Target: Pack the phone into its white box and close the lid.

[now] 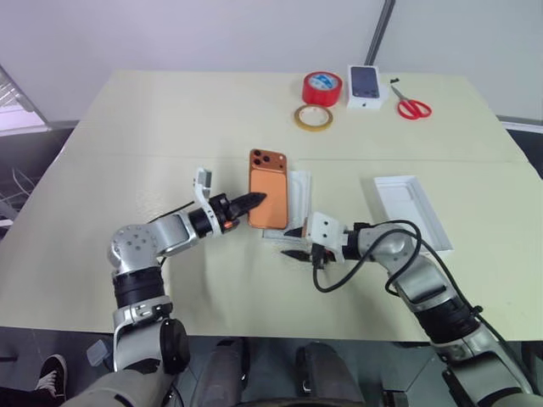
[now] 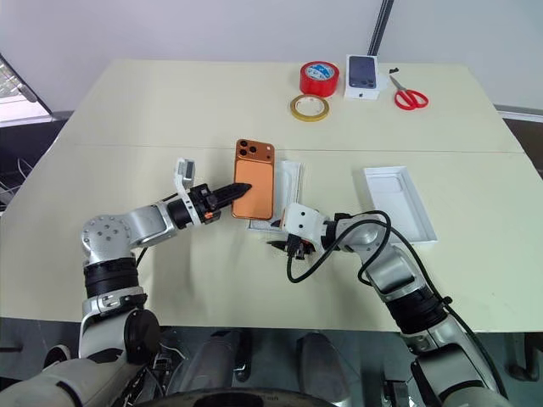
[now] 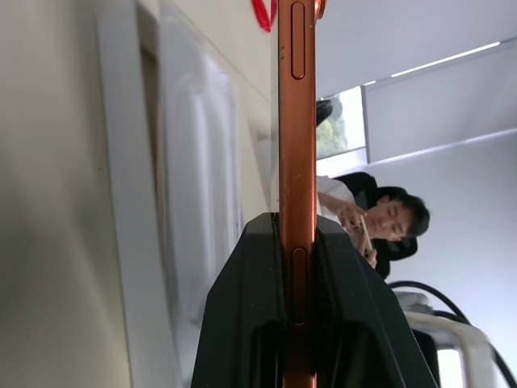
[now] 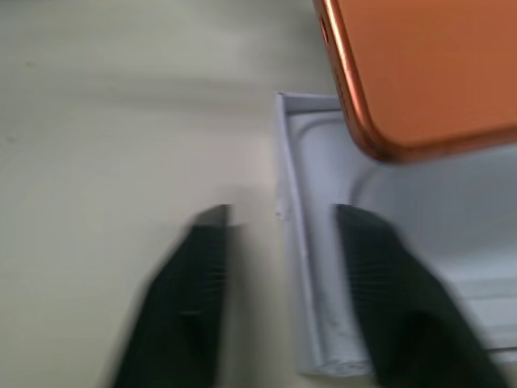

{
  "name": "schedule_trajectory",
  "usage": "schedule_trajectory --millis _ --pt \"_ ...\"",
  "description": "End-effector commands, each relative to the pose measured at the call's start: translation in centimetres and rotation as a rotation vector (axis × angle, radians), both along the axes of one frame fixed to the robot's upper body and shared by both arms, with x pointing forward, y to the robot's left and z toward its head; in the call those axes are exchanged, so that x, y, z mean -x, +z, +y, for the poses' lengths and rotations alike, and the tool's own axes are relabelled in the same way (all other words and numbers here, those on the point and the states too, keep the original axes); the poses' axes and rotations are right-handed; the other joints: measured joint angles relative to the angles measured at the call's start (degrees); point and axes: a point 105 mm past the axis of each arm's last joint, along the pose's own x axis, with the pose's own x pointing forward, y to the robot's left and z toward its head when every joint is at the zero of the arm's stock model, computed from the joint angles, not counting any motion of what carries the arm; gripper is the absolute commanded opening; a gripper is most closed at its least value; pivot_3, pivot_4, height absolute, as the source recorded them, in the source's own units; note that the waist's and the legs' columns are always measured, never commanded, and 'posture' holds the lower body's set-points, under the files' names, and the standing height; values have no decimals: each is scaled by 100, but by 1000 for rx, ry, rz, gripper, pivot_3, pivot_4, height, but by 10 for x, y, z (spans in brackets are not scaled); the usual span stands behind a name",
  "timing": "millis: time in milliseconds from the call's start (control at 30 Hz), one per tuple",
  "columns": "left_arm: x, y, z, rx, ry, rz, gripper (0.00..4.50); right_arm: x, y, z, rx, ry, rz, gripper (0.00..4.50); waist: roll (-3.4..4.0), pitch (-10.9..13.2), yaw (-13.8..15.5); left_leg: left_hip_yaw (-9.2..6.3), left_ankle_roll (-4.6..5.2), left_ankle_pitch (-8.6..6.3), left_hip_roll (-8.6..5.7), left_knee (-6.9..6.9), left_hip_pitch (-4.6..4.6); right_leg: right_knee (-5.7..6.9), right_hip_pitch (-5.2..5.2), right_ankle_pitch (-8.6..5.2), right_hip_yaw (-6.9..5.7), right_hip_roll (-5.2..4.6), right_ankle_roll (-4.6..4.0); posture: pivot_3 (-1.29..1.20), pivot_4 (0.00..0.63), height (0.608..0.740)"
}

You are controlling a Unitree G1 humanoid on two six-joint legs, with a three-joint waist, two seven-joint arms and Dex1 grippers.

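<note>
Centre of the head view: phone (image 1: 268, 189), orange, back and camera bump facing up, lifted off the table (image 1: 127, 136) and pinched at its left long edge by the left gripper (image 1: 254, 201), fingers clamped tight on the thin side as seen in the left wrist view. Directly under and just right of the phone: white box (image 1: 296, 197), its rim and floor partly hidden by the phone. Just below the box, lower centre: right gripper (image 1: 298, 242), fingers spread apart, straddling the box's near corner wall in the right wrist view, one finger outside on the table, the other over the box floor; contact with the wall hard to judge, possibly touching. Right of centre: lid (image 1: 411, 212), lying apart from the box, hollow side up. Upper right: red tape roll (image 1: 322, 87), yellowish tape ring (image 1: 313, 117), small white carton (image 1: 366, 87), red-handled scissors (image 1: 411, 106).
</note>
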Motion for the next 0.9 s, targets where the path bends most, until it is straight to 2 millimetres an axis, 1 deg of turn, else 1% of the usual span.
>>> schedule_trajectory --millis 33,133,167,267,367,433,467,500,567,600,633,700,800,900 --pt "-4 5 -7 13 0 -35 0 13 27 -4 -68 63 -9 3532 -1 0 -1 0 0 0 0 0 0 0 0 0 0 0 0 0 150 740" --pt "-6 3 -14 5 -9 -40 0 13 43 -20 -114 44 12 3532 -1 0 1 0 4 -2 -1 4 0 -1 3 0 0 -1 0 0 150 740" --pt "-7 3 -16 7 -13 -37 0 8 45 -26 -116 18 12 3532 -1 0 -1 0 7 -4 -1 4 0 0 4 0 -1 -1 0 0 150 740" --pt "-7 3 -24 3 -40 -42 0 -10 47 -49 -87 -80 -32 3532 -1 0 -6 -1 26 -15 0 3 0 -1 2 0 -1 0 0 0 150 740" --pt "-8 -2 -29 -13 -50 -26 0 -21 47 -59 -67 -132 -65 3532 -1 0 -6 0 26 -14 0 2 0 0 2 0 -1 0 0 0 150 740" --pt "-9 -2 -31 4 -60 -11 1011 -29 47 -64 -42 -164 -103 3588 -1 1 -11 0 25 -13 0 2 0 0 0 0 0 2 0 0 150 740" --pt "-8 -3 -32 -9 -66 -6 1337 -31 48 -65 -49 -171 -112 3588 -1 1 -9 1 21 -10 0 3 0 0 0 0 1 2 0 0 150 740" --pt "-7 -3 -32 -17 -73 -2 1808 -33 49 -64 -59 -178 -118 3588 -1 1 -8 1 8 -3 0 3 0 0 0 0 0 2 0 0 150 740" --pt "-5 -2 -32 -58 -82 -20 2879 -35 50 -63 -81 -187 -118 3588 -1 0 -8 1 5 -1 0 4 0 1 2 0 0 2 0 0 150 740" --pt "-4 -2 -33 -72 -89 -31 3282 -35 50 -63 -84 -186 -117 3588 -1 0 -9 1 5 -1 0 4 0 1 2 0 0 2 0 0 150 740" --pt "-4 -1 -33 -80 -94 -33 3849 -35 49 -62 -84 -183 -117 3588 0 0 -8 1 4 0 0 4 1 1 4 0 0 2 0 0 150 740" --pt "-5 5 -28 -126 -86 -67 3849 -35 47 -60 -84 -181 -117 3588 0 0 -7 1 3 1 0 7 1 1 6 0 0 2 0 0 150 740" --pt "-4 7 -25 -190 -91 -94 3849 -36 45 -58 -86 -178 -116 3588 0 0 -9 1 3 0 0 8 1 2 6 0 0 3 0 0 150 740" --pt "5 13 -20 -253 -120 -140 3849 -38 44 -58 -88 -184 -117 3588 0 0 -11 1 2 1 1 8 1 2 5 0 0 3 0 0 150 740"
